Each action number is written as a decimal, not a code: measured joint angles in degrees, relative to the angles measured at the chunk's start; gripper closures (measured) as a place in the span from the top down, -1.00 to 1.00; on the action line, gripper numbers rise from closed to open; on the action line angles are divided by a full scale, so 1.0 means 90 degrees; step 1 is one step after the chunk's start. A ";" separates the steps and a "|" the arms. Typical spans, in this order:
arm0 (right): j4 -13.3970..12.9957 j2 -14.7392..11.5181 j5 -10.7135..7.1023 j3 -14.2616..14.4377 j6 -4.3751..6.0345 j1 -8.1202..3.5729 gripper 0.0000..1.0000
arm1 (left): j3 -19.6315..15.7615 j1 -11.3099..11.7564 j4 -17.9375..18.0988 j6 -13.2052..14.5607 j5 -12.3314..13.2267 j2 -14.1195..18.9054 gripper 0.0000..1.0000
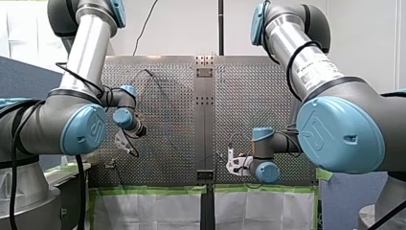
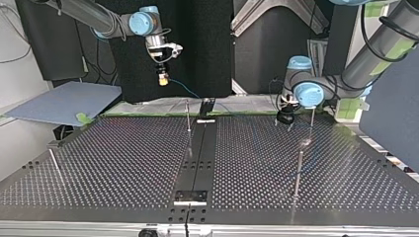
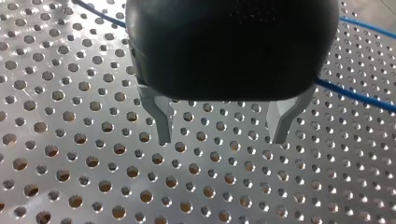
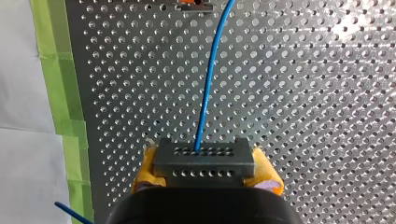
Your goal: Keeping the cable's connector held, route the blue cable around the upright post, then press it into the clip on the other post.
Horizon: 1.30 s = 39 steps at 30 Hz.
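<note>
The yellow pads (image 4: 148, 165) of the right gripper (image 4: 205, 169) are clamped on the grey connector (image 4: 204, 157), a block with rows of small holes in its face. The blue cable (image 4: 208, 88) leaves the middle of that block and is seen running straight ahead of the fingers, over the perforated desk (image 4: 303, 93), curving slightly as it passes just beside a small orange-and-metal fitting (image 4: 194, 5); whether the two touch cannot be told. Green tape (image 4: 60, 93) is laid along the desk's edge beside the gripper. In the top view the right arm is stretched in from the view's left, its wrist turned down and the gripper held high above the desk's far edge, with the cable sloping down from it toward the middle.

The metal fingers (image 3: 163, 121) of the left gripper (image 3: 222, 135) are spread apart, with only bare desk between them. The cable is seen crossing the desk behind the black gripper body, well clear of the fingertips. In the top view the left arm is bent in from the view's right, its gripper pointed down and held low over the desk, near a slim upright post (image 2: 312, 123). Another upright post (image 2: 188, 116) stands near the desk's middle strip, below the raised right gripper.
</note>
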 joint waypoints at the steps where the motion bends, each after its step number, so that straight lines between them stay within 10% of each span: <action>1: -0.0002 0.0000 0.0000 -0.0001 0.0000 0.0000 -1.00 | -0.0017 -0.0008 0.0004 0.0003 -0.0016 0.0000 0.98; 39: -0.0033 -0.0001 -0.0069 0.0000 0.0000 0.0002 -1.00 | -0.0309 0.0012 -0.0965 0.0489 0.0111 0.0362 0.98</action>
